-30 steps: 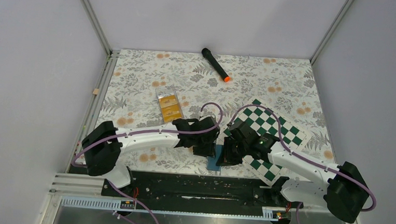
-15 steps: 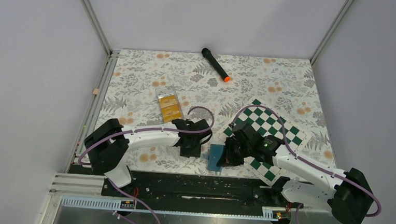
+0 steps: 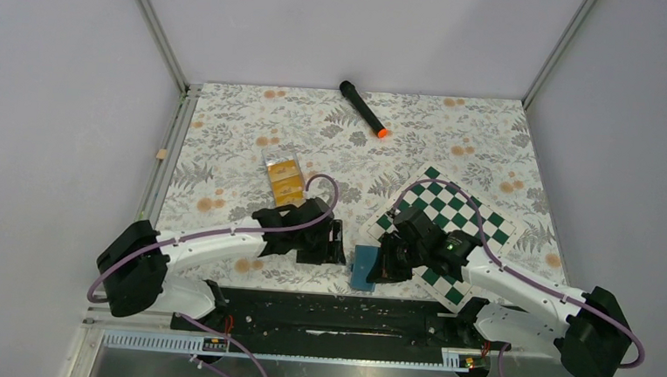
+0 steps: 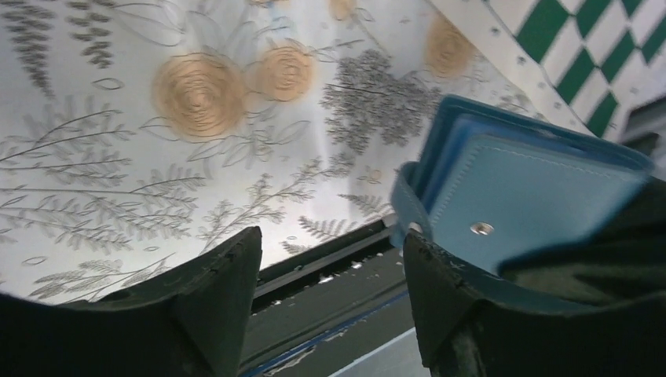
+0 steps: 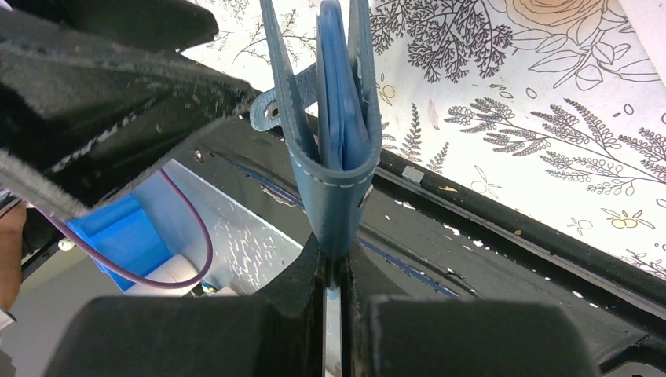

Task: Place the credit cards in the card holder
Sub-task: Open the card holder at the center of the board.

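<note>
The card holder (image 5: 334, 118) is up on its edge near the front of the tabletop (image 3: 229, 121). It is between the two arms & just beside the corner of the chessboard (image 3: 463, 227). The right jaws are squeezed tight on its folded edge, so the open side points away from that wrist cam. Its blue flaps gape a little, and the snap tab (image 5: 271, 110) hangs off one side. I can't tell if it touches the tabletop or is lifted a bit.

It looks soft, light & floppy. The flaps will prob. bend or fall shut if pushed. So the fold is a good place to hold, as that keeps the mouth free. A firm squeeze should not hurt it.

The left jaws sit close by on the other side, wide open w/ nothing in them. The holder's flat face w/ the snap stud shows just beside one finger.

The credit cards (image 3: 283, 179) lie flat in a clear tray (image 3: 279, 155), well apart from the holder, further back on the left. They look thin, stiff, light & slick. Lying flat, they'll be hard to pinch. Best to catch one by an edge or tip it up first. How many there are is too small to see, maybe 2 or 3.

A black microphone (image 3: 363, 109) w/ an orange tip lies at the far side.
</note>
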`<move>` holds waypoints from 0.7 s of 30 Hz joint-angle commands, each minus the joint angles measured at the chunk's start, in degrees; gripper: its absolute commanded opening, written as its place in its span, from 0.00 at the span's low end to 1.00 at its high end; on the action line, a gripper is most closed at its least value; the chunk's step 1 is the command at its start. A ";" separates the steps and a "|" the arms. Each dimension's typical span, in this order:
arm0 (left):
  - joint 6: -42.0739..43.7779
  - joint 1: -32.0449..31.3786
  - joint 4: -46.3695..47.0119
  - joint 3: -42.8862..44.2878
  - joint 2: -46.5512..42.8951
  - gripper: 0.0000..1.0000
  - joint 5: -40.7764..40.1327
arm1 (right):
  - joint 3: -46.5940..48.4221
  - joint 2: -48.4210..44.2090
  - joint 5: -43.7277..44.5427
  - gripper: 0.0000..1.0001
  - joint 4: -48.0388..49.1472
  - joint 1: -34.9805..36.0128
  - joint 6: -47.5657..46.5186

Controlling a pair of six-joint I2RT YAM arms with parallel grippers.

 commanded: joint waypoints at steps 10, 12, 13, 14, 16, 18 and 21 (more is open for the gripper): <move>3.97 -1.20 8.91 1.87 -1.51 0.59 7.12 | 0.16 -0.48 -1.26 0.00 -0.29 -0.17 0.48; 4.27 -1.55 7.22 2.34 -0.15 0.55 5.97 | 0.22 -0.46 -1.29 0.00 -0.21 -0.25 0.41; 4.38 -1.67 6.18 2.57 0.38 0.53 5.12 | 0.26 -0.46 -1.40 0.00 -0.28 -0.21 0.45; 4.54 -1.74 5.64 2.64 0.84 0.51 4.66 | 0.20 -0.41 -1.37 0.00 -0.30 -0.17 0.43; 4.58 -1.76 5.20 2.67 1.51 0.48 3.97 | 0.36 -0.48 -1.63 0.00 -0.26 -0.12 0.43; 4.87 -1.80 5.25 2.92 2.35 0.47 3.92 | 0.50 -0.62 -2.08 0.00 -0.32 -0.14 0.35; 5.10 -1.76 5.24 3.97 3.84 0.45 4.05 | 0.64 -0.77 -2.21 0.00 -0.70 -0.16 0.27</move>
